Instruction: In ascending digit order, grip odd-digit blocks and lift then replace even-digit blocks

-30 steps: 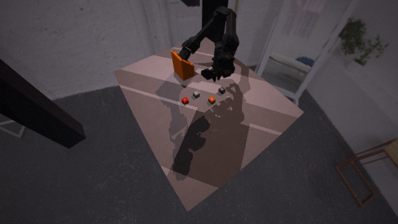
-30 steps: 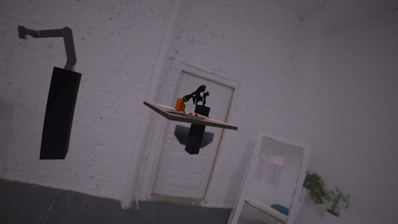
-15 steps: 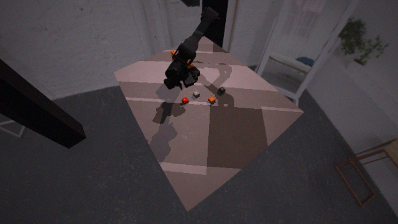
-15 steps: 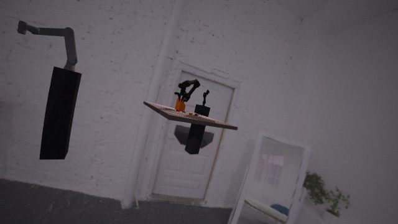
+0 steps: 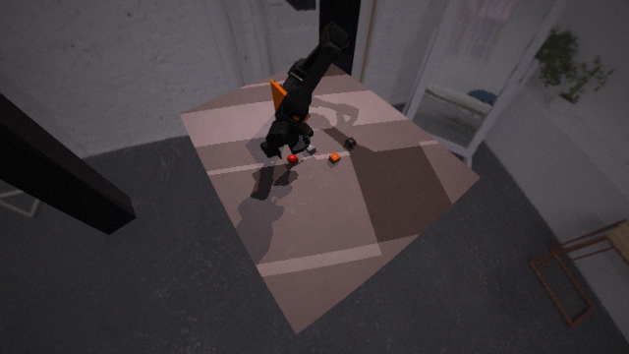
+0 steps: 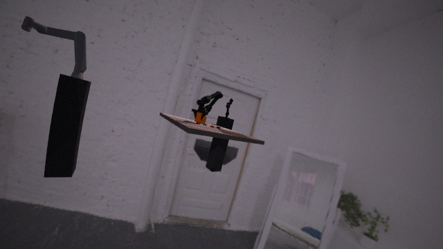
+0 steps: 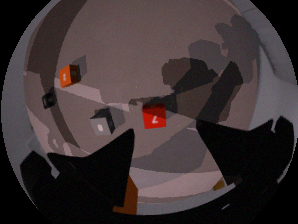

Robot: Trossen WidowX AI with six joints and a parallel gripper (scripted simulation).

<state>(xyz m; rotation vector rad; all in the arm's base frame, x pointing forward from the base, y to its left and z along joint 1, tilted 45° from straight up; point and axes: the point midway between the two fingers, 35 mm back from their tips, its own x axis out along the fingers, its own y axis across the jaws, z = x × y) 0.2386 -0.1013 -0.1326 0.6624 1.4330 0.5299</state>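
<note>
White brick walls (image 6: 131, 104) enclose a dim room with a dark grey floor (image 5: 123, 275). A white panelled door (image 6: 208, 187) stands behind the desk (image 5: 344, 236), whose top is banded in pink and brown. A leaning mirror (image 6: 304, 200), a plant (image 5: 570, 64) and a copper frame (image 5: 565, 285) stand nearby.

Bare, dim indoor room, more like a lived-in studio or spare room than a lab. Whitewashed brick walls (image 6: 311, 69), dark grey floor (image 5: 123, 275), panelled white door (image 6: 211, 166). White-framed standing mirror (image 6: 304, 197) leaning by the wall, potted green plant (image 6: 363, 216) beside it, thin copper-coloured wire frame (image 5: 570, 275) on the floor. Patchwork-toned table (image 5: 344, 236) mid-room.
</note>
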